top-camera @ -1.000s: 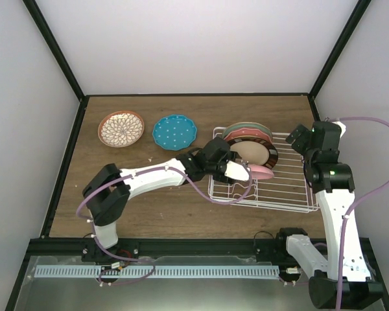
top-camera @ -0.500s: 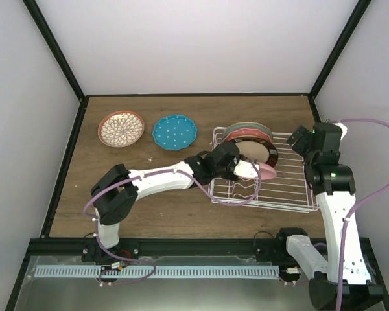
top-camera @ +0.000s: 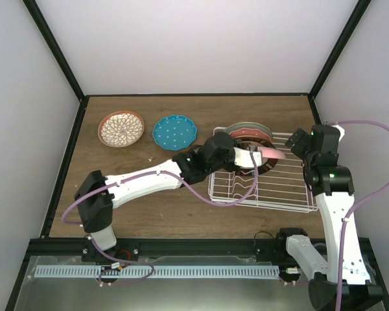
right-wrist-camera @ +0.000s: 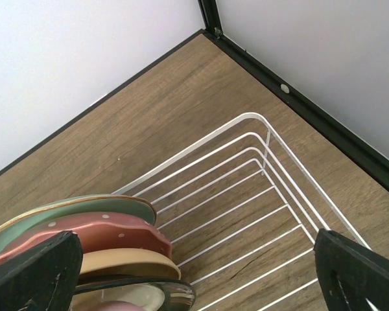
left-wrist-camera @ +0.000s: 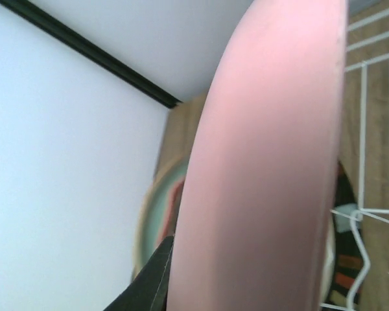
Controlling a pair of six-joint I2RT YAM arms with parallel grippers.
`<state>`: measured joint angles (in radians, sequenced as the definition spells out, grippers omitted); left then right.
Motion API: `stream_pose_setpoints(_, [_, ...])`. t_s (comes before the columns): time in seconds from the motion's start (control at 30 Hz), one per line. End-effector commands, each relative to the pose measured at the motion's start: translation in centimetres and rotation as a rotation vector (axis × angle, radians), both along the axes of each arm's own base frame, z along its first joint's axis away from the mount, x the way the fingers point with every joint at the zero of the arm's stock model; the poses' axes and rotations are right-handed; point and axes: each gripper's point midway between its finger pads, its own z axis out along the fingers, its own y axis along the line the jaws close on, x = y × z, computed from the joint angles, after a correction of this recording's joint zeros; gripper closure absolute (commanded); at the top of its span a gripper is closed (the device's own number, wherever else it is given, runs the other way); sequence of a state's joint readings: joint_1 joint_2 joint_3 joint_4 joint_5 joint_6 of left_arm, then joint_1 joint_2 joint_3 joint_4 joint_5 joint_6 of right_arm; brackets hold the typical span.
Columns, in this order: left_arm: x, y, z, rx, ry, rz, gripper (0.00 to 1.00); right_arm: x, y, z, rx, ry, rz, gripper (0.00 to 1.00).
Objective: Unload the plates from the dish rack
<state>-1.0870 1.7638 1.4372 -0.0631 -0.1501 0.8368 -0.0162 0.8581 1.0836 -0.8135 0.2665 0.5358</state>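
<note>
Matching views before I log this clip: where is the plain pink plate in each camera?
Top external: pink plate in the left tool, over the rack.
Left wrist: fills the middle of the frame.
Right wrist: perhaps a pink sliver at the bottom edge; unsure.
Shared landmark: the white wire rack.

From the left wrist, the pink plate (left-wrist-camera: 266, 162) is a soft blur filling the middle of the frame, cut off at top and bottom. It covers nearly all of the left claw (top-camera: 249, 157) (only one dark finger (left-wrist-camera: 149, 285) shows at the lower edge). Behind it the racked plates (left-wrist-camera: 152, 214) appear as slivers, their patterns unreadable. From above, that claw's fingertips are lost beneath plate and wrist. In the right wrist view the right claw (top-camera: 299, 140) has both fingers (right-wrist-camera: 35, 269) clipped by the bottom corners. There the dish rack (right-wrist-camera: 266, 165) runs off at lower right and the racked plates at lower left.
</note>
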Motion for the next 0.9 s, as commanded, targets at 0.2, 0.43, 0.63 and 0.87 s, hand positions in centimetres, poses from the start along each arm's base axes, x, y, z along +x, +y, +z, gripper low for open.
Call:
stream_pose_setpoints(0.2, [1.0,8.1,15.8,-0.42,0.033,0.121,0.96,-0.1,0.0,0.2,0.009,-0.014,-0.001,0.0])
stream_pose_setpoints(0.43, [8.4,25.1,19.3,-0.796,0.362,0.426,0.96,0.1,0.2,-0.4,0.016,-0.004,0.006,0.0])
stream_pose_setpoints(0.63, [11.6,37.5,8.6,-0.963,0.842,0.766,0.96,1.1,0.7,-1.2,0.038,0.01,0.034,0.0])
stream_pose_setpoints(0.87, [6.3,38.6,-3.1,-0.982,1.273,0.818,0.96,2.2,0.9,-1.0,0.017,0.02,0.063,0.0])
